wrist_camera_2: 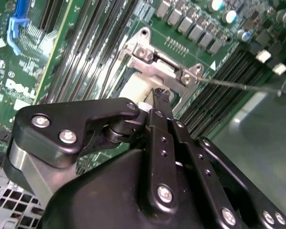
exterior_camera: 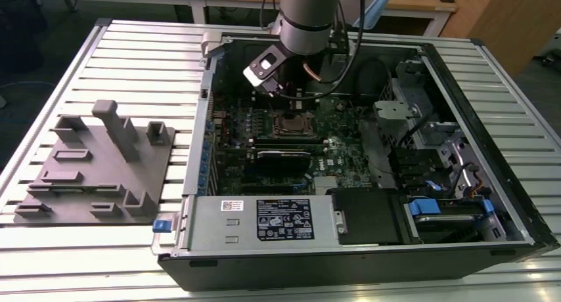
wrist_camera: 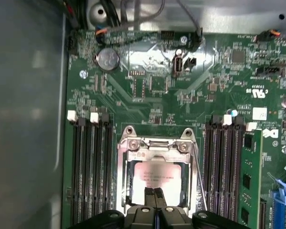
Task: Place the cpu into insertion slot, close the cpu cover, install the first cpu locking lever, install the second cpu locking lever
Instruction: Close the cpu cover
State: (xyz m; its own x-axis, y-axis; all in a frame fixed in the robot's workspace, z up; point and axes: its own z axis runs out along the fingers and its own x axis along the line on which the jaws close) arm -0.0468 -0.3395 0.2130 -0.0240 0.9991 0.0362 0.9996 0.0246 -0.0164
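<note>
In the exterior view's upper middle the gripper (exterior_camera: 295, 100) hung over the motherboard (exterior_camera: 235, 171), fingers pinched narrow, tips at the chip (wrist_camera: 155, 175) inside its cover (wrist_camera: 155, 145).

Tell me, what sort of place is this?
Probably a robotics lab or workshop: an opened computer case lies on a slatted metal table, a robot arm reaches down into it, and wooden desks stand behind.

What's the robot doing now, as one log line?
gripper shut, tips at cpu | cpu seated | cpu cover down
</note>
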